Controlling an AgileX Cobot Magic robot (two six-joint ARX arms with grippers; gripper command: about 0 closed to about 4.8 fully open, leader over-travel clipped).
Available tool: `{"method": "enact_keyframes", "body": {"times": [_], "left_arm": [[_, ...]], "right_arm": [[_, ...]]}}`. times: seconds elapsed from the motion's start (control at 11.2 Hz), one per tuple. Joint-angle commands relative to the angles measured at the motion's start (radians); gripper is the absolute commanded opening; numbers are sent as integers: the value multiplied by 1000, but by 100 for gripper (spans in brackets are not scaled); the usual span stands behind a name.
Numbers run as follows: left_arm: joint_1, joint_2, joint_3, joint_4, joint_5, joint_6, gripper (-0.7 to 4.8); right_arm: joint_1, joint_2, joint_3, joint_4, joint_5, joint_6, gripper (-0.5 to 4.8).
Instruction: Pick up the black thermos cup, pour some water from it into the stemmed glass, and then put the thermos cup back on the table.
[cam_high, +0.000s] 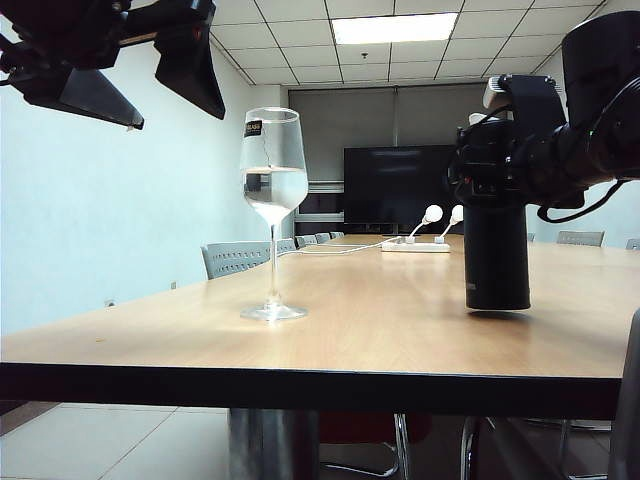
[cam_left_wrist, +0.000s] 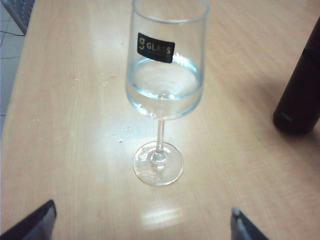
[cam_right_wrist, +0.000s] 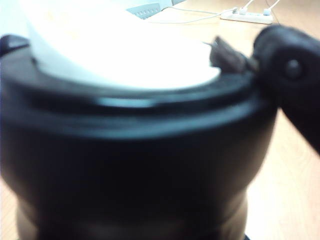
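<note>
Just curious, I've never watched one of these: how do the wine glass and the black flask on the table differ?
The wine glass is clear, showing water inside; the black flask is opaque. The glass rests on a thin stem and round foot; the flask is a straight cylinder. The glass stands free; the right tool is around the flask's top. Both stand upright on the table.

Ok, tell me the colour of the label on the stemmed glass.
Black with pale lettering, on the stemmed glass; clearest in the left wrist view.

Light wood-grain table (cam_high: 400, 330) with a smooth, faintly shiny top and dark edge. Clear, glossy stemmed glass (cam_left_wrist: 167, 75) ahead of the wide-open left gripper (cam_left_wrist: 142, 225). Matt black thermos cup (cam_high: 497, 260), whitish spout, clamped in the black right gripper (cam_high: 500, 160).
</note>
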Motion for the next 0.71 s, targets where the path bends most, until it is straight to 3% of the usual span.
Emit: {"method": "enact_keyframes", "body": {"times": [0.09, 0.71], "left_arm": [[0, -2, 6, 8, 0, 4, 458], [0, -2, 6, 8, 0, 4, 458]], "right_arm": [[-1, 16, 11, 94, -30, -76, 145], [-1, 31, 11, 85, -43, -78, 149]]}}
